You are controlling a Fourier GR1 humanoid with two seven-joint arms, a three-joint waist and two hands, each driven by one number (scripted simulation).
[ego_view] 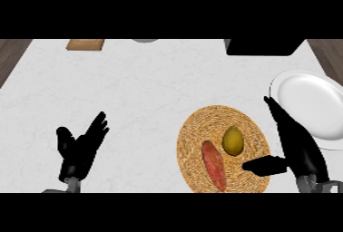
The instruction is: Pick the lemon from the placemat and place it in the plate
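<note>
The small yellow-green oval lemon lies on the round woven straw placemat, its long axis pointing away from the robot, just beside a long reddish sweet potato. The right hand is the nearer one: open, fingers straight, holding nothing, with the lemon to its left. The white round plate is behind this hand. The left hand rests open, well apart.

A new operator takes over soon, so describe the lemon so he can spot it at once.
Look for the round woven placemat on the white counter, just left of the white plate. Two things lie on it; the lemon is the right-hand one, nearer the right hand. It is short, oval and yellow-green, whereas its neighbour is long and reddish.
</note>
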